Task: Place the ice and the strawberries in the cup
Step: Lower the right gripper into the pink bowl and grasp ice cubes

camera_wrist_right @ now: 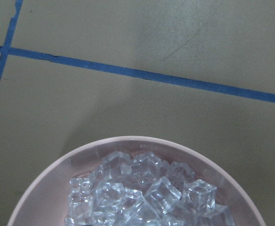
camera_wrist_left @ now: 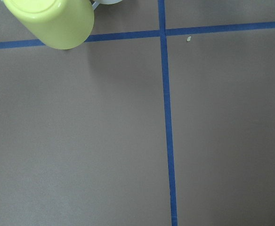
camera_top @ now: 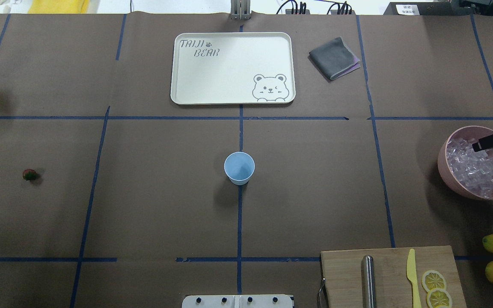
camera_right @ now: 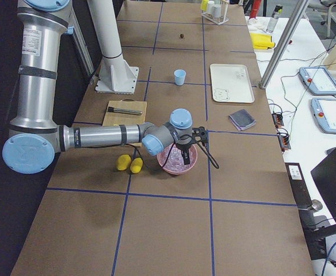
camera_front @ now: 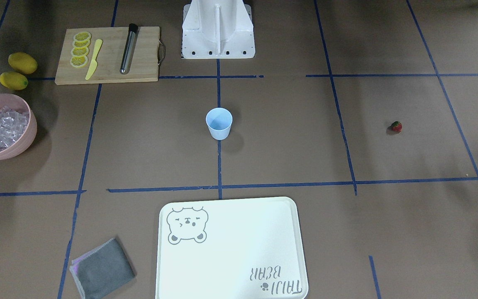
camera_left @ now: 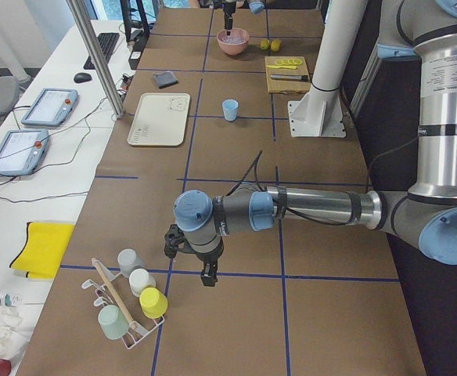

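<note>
Centrally on the matte brown desk [camera_top: 144, 192] seen from overhead: smooth pale blue plastic cup [camera_top: 239, 167], tapered, upright. Well apart at its 9 o'clock, small red strawberry [camera_top: 29, 174]. At 3 o'clock, round pink bowl [camera_top: 445, 169] heaped with glassy clear ice [camera_top: 475, 169] cubes, right claw [camera_top: 478, 146] above them, open and empty. At 12 o'clock, rounded cream tray [camera_top: 229, 68] printed "TAIJI BEAR". Left claw [camera_left: 207, 278] near a lime tumbler [camera_wrist_left: 52, 21]; likewise open and empty.

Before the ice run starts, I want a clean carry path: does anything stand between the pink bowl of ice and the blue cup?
Nothing visible does. Only bare table with tape lines lies between the pink bowl of ice and the cup; the cutting board sits off that line.
</note>
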{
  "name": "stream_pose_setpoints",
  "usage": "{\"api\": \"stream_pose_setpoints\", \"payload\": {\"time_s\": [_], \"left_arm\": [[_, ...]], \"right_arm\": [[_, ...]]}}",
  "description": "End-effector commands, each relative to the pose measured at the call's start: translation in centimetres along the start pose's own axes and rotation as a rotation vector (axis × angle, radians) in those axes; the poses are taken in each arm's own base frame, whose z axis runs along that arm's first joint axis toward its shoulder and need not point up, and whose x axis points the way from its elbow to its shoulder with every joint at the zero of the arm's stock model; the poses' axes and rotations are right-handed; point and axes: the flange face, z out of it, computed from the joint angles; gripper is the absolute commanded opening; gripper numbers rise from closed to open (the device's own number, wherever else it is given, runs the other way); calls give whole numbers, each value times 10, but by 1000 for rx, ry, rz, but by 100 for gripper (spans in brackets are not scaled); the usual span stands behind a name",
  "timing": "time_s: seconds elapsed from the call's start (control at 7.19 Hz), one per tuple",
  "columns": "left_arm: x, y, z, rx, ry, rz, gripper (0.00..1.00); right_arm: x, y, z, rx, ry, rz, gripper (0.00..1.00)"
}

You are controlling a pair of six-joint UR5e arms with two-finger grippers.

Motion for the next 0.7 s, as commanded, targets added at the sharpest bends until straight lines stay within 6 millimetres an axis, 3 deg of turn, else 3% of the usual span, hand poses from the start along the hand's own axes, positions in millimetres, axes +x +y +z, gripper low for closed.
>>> {"api": "stream_pose_setpoints", "payload": {"time_s": [0.0, 0.42, 0.56], "left_arm": [[0, 0, 1, -2, 0, 0, 100], [-1, 0, 1, -2, -1, -2, 100], [-3, 1, 3, -6, 0, -6, 100]], "right_arm": [[-5, 5, 10, -15, 11, 3, 89], [-8, 8, 20, -38, 11, -4, 77], [-9, 7, 20, -37, 8, -5, 65]]}}
